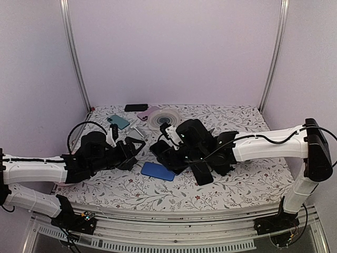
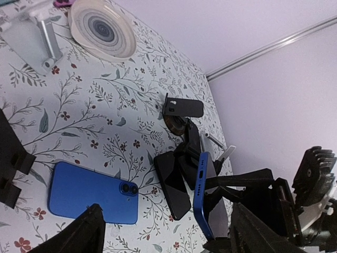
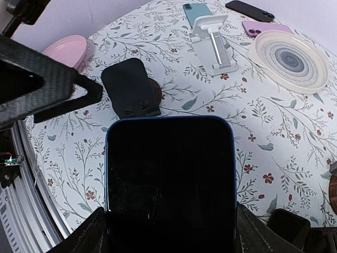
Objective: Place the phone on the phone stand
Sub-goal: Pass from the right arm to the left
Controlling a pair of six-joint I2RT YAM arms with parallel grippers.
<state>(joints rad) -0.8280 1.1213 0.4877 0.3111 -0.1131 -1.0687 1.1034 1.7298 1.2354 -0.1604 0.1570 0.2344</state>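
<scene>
Near the middle of the floral-patterned table (image 1: pixel 237 184), the right gripper (image 1: pixel 169 153) is clamped on a blue-rimmed phone with a dark screen (image 3: pixel 169 179). Its fingers (image 3: pixel 97 234) press against the two long edges, and the phone is held clear of the cloth. From the right wrist the screen faces the camera, and the black phone stand with a round base (image 3: pixel 130 87) stands on the table just beyond the phone's far left corner, apart from it. From the left wrist the same phone shows edge-on as a thin blue strip. The left gripper (image 1: pixel 134 149) hovers just to the left of the right one, jaws spread wide at the edge of the held phone. A second blue phone (image 1: pixel 157 171) lies flat, camera side up, on the cloth near both grippers. Farther back stand a white folding phone stand (image 3: pixel 213 42), a pale plate with concentric grey rings (image 3: pixel 295 52), a teal phone (image 1: pixel 118 122), a black phone (image 1: pixel 136 107) and a pink phone (image 3: pixel 263 27). A pink plate (image 3: pixel 66 50) sits at the table's left edge.
</scene>
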